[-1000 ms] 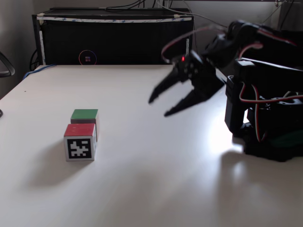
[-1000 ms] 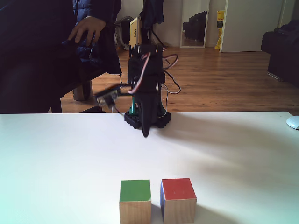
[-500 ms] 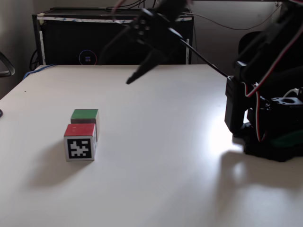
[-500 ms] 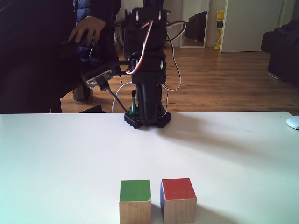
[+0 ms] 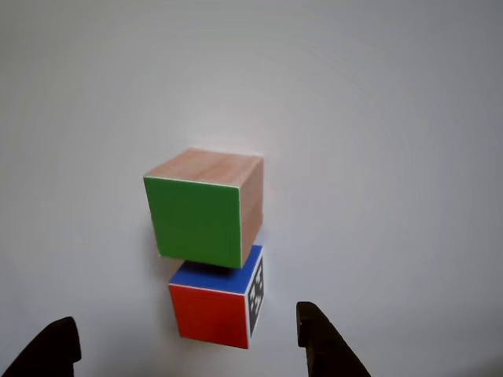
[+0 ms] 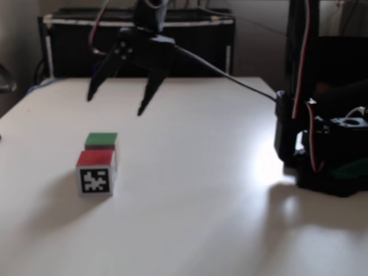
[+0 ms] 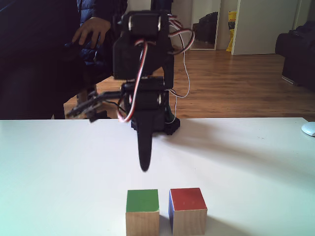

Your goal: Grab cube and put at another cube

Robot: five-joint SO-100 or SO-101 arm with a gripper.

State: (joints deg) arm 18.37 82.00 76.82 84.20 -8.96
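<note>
The cube (image 6: 101, 140), light wood with a bright green top, sits on the white table a small gap from another cube (image 6: 96, 172), which has a red top and a black-and-white marker face. In a fixed view, the cube (image 7: 142, 204) stands left of another cube (image 7: 187, 204). In the other view, the cube (image 5: 204, 208) lies just beyond another cube (image 5: 212, 310). My gripper (image 6: 114, 106) hangs open in the air above and behind the pair, holding nothing. Its dark fingers point down (image 7: 143, 164). Both fingertips frame the lower edge of the other view, on either side of the gripper's midpoint (image 5: 185, 314).
The arm's black base (image 6: 328, 161) stands at the table's right side in a fixed view. A black box (image 6: 138, 46) runs along the far edge. A person's hand (image 7: 91, 29) rests behind the table. A white object (image 7: 309, 129) lies at the right edge.
The arm has swung out from near its base, leftward and over the table, until the open gripper hangs above the two cubes. Neither cube has moved.
</note>
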